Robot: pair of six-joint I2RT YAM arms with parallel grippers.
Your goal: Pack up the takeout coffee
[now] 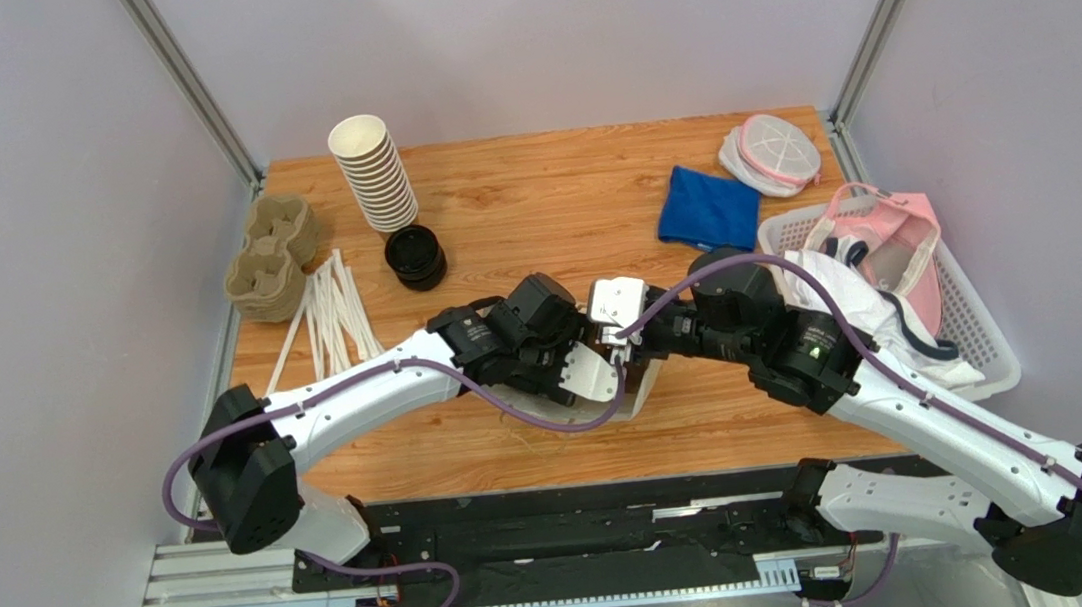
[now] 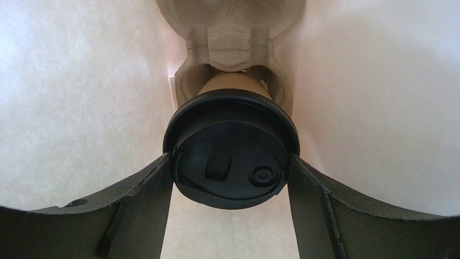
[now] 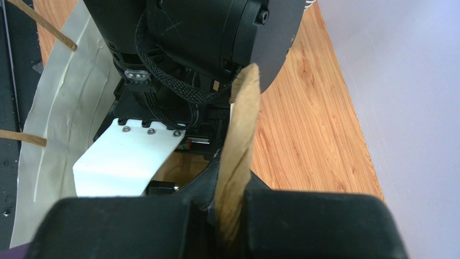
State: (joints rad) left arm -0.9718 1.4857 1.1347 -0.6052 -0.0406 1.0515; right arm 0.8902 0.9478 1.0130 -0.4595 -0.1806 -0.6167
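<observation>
**A:** Left wrist view: coffee [image 2: 232, 85] is deep inside the white bag [image 2: 70, 108], its foot in a well of the pulp carrier [image 2: 235, 43]. The left gripper [image 2: 230, 181] has it by the lid [image 2: 229, 135], with one finger [image 2: 148, 197] against each side of the rim.

**B:** Is it actually clamped?

**A:** Both pads touch the lid edge and I see no gap, so I'd call it held.

**B:** How will it handle?

**A:** My guess is light, with a soft paper wall that dents if squeezed. The plastic lid rim is the stiffest band, so that's the sensible place to grip. But the lid is probably only pressed on, and a hard pull upward could pop it off. I can't tell whether the cup is full. If it is, it's top-heavy and could spill, so keep it upright.

**B:** And the right arm?

**A:** Right wrist view: the right gripper [image 3: 232, 216] is pinched tight on a brown strip [image 3: 240, 135] of paper standing on edge. It may be part of the bag mouth, but I can't say for sure. The bag's white wall is off to the left, with its twisted handles [image 3: 40, 27] showing. The left arm's dark wrist is just beyond the strip.

**B:** What's the pose from above?

**A:** Top external: both arms reach in low and meet at mid table [image 1: 536, 199], forearms angled toward each other. The left wrist is tipped into the bag with the right close beside it. The coffee itself is hidden from that view.
</observation>
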